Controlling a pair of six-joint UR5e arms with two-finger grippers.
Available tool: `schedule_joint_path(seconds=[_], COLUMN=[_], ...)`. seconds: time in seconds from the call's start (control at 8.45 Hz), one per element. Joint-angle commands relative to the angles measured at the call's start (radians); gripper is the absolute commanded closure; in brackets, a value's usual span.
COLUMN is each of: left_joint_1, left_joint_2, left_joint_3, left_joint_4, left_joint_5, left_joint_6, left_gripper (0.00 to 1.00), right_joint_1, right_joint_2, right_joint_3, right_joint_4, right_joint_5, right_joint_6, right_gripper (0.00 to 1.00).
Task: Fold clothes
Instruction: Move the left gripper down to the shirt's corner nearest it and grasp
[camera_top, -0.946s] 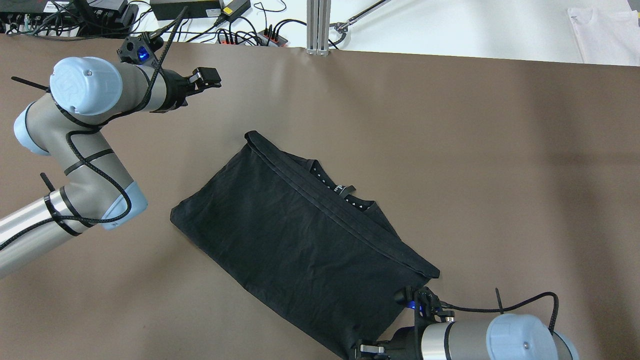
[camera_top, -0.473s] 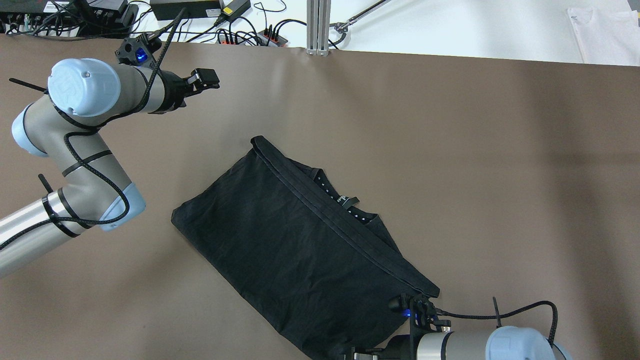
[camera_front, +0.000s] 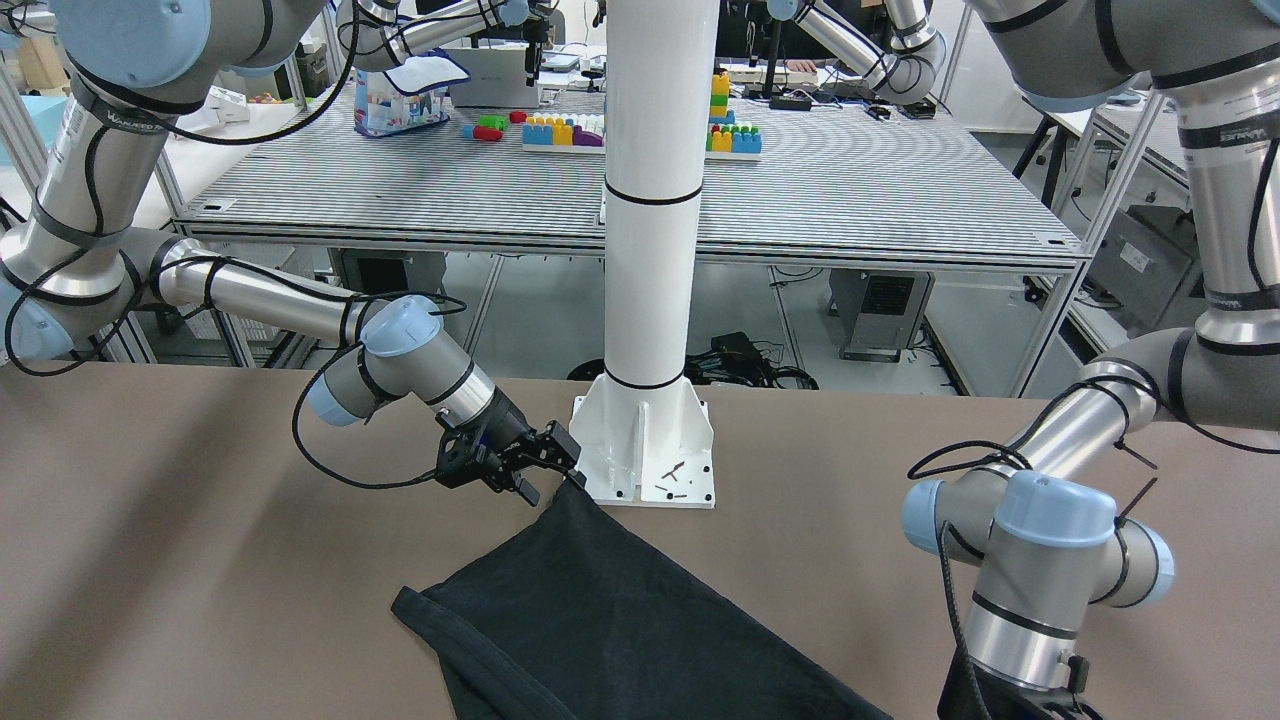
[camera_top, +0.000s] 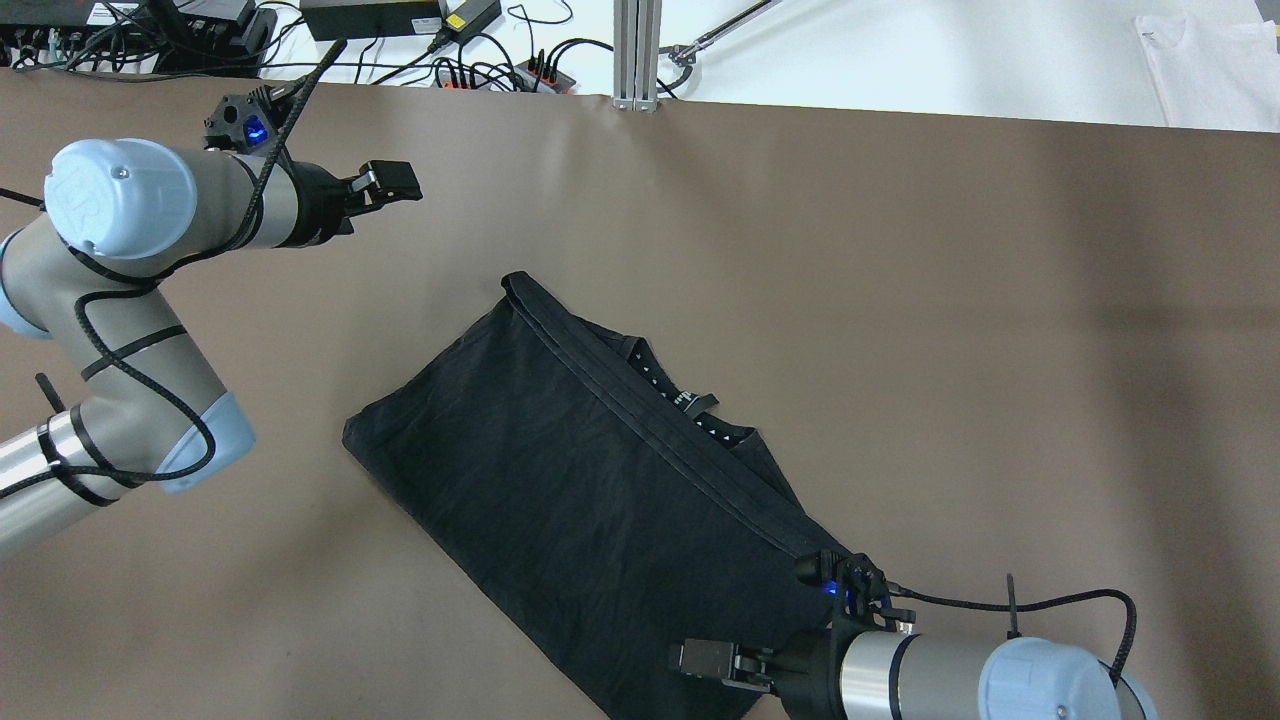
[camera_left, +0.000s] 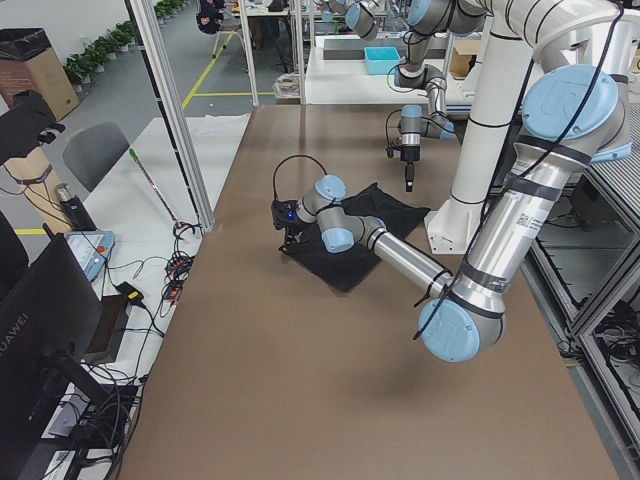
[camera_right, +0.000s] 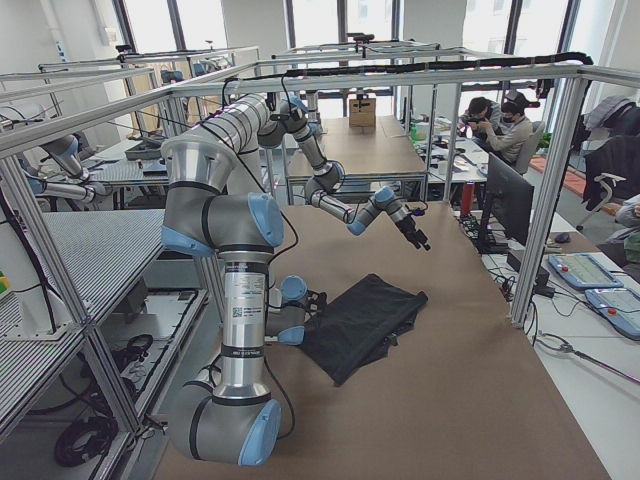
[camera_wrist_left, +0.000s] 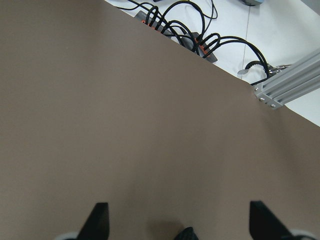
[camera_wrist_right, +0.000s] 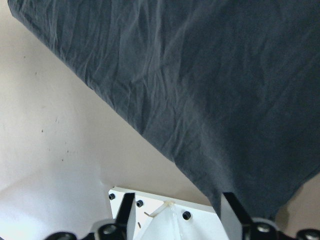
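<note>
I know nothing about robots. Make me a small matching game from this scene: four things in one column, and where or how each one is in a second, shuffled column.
Things:
1. black cloth
2. left gripper
3. right gripper
4. white pole base

Places and states:
A. open, over the bare brown table, apart from the cloth
B. standing at the table's robot-side edge, beside a cloth corner
C. lying on the table between the two arms
D. open, at the cloth corner nearest the robot

Pairs: 1-C, 2-A, 3-D, 4-B
</note>
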Motion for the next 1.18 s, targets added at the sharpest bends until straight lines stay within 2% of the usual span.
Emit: schedule_joint_path(seconds=[0.0,0.35,0.59,0.95,1.06], left_joint_1=[0.067,0.116,0.193,0.284,0.298], left_joint_2=[0.097,0.176,0.279,0.321,0.324], left_joint_3=[-0.121,-0.138,-0.138,-0.137,-0.134], left_joint_4=[-0.001,-0.042,-0.172,-0.178,-0.179], left_joint_5=[0.000,0.007,0.088,0.180,0.182], left_joint_6=[-0.007,-0.039,-0.043,-0.047,-0.045], left_gripper=[0.00,0.00,0.00,0.00,0.00], right_joint_1=[0.064,0.130,0.172,0.201,0.200], right_joint_2=[-0.004,0.002,0.002,0.003,0.005], right_joint_3=[-0.009,-0.010,-0.021,-0.046,-0.047], right_joint_4=[-0.009,-0.008,-0.011,-0.011,-0.011], right_joint_5=[-0.087,-0.084,-0.087,-0.087,-0.089], right_joint_6=[-0.044,-0.129,-0.129,-0.130,-0.130], right_gripper=[0.05,0.05,0.05,0.05,0.05])
